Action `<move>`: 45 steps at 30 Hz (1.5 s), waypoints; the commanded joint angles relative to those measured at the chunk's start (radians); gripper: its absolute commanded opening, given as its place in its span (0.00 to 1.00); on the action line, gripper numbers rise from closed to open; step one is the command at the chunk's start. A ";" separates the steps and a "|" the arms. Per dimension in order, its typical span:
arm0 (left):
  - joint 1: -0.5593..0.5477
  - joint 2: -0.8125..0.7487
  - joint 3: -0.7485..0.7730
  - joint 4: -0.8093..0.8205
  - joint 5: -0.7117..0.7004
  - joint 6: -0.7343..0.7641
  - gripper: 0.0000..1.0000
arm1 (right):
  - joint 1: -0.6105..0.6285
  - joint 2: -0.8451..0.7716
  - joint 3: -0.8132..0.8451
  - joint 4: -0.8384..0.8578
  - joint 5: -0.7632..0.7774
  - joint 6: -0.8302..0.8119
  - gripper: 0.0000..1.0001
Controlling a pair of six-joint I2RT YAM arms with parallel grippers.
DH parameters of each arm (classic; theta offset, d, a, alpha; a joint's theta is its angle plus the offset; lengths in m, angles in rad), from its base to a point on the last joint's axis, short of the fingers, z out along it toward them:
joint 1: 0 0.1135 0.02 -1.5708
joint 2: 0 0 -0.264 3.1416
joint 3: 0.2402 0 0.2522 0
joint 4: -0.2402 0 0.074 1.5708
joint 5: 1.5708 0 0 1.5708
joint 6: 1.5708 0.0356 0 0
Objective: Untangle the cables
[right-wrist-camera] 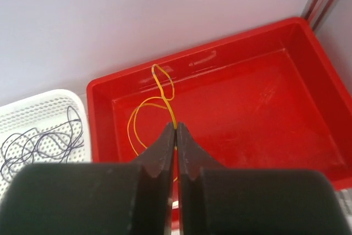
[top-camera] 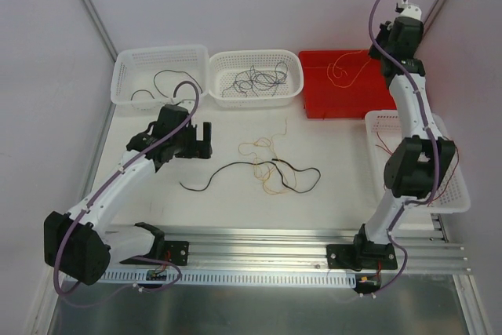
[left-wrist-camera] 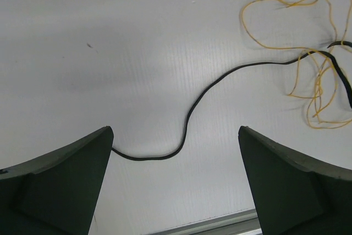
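Left tool [top-camera: 205, 137] low over the table [top-camera: 329, 147], fingers spread wide apart, nothing between them. In the left wrist view the left tool [left-wrist-camera: 175, 136] frames bare table [left-wrist-camera: 110, 37]. The black cable [left-wrist-camera: 220, 78] snakes across it, with one end running up to the left-hand finger [left-wrist-camera: 82, 174]; can't tell if it touches. In the top view the black cable [top-camera: 227, 165] lies loose on the table centre, just right of the left tool. It crosses and tangles with the loose yellow cable [top-camera: 263, 145]. That loose yellow cable [left-wrist-camera: 308, 81] loops over the black one at the right edge of the wrist view. Right tool [top-camera: 382, 41] is raised over the red tray [top-camera: 345, 103] at the far right. In the right wrist view the right tool [right-wrist-camera: 176, 127] has its fingers pressed together, pinching the held yellow cable [right-wrist-camera: 159, 89] at the tips. That cable's loops hang into the red tray [right-wrist-camera: 308, 81]. From the top, the held yellow cable [top-camera: 343, 68] hangs over the tray's back middle part. The middle white basket [top-camera: 255, 56] holds a bunch of dark cables [top-camera: 255, 80] and stands just left of the tray, also seen by the right wrist: middle white basket [right-wrist-camera: 38, 108], dark cables [right-wrist-camera: 38, 144]. The left white basket [top-camera: 125, 76] holds a dark wire [top-camera: 161, 76]. The right white basket [top-camera: 451, 194] sits partly behind the right arm, with a thin reddish wire [top-camera: 382, 143] inside.
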 commanded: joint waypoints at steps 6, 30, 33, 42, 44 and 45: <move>0.005 0.010 -0.026 0.002 -0.069 0.054 0.99 | -0.053 0.242 0.117 0.100 -0.030 0.158 0.15; 0.007 0.062 -0.024 0.003 0.000 0.056 0.99 | 0.352 -0.396 -0.493 -0.264 -0.284 0.075 0.83; 0.005 0.070 -0.023 0.002 -0.003 0.056 0.99 | 0.496 -0.407 -0.587 -0.206 -0.274 0.146 0.82; 0.005 0.070 -0.026 0.002 -0.036 0.067 0.99 | 0.783 -0.214 -0.649 -0.019 -0.192 0.302 0.80; 0.005 0.068 -0.024 0.003 -0.039 0.067 0.99 | 0.803 -0.174 -0.633 -0.003 -0.163 0.318 0.80; 0.007 0.068 -0.024 0.002 -0.037 0.070 0.99 | 0.823 -0.133 -0.627 -0.005 -0.127 0.321 0.80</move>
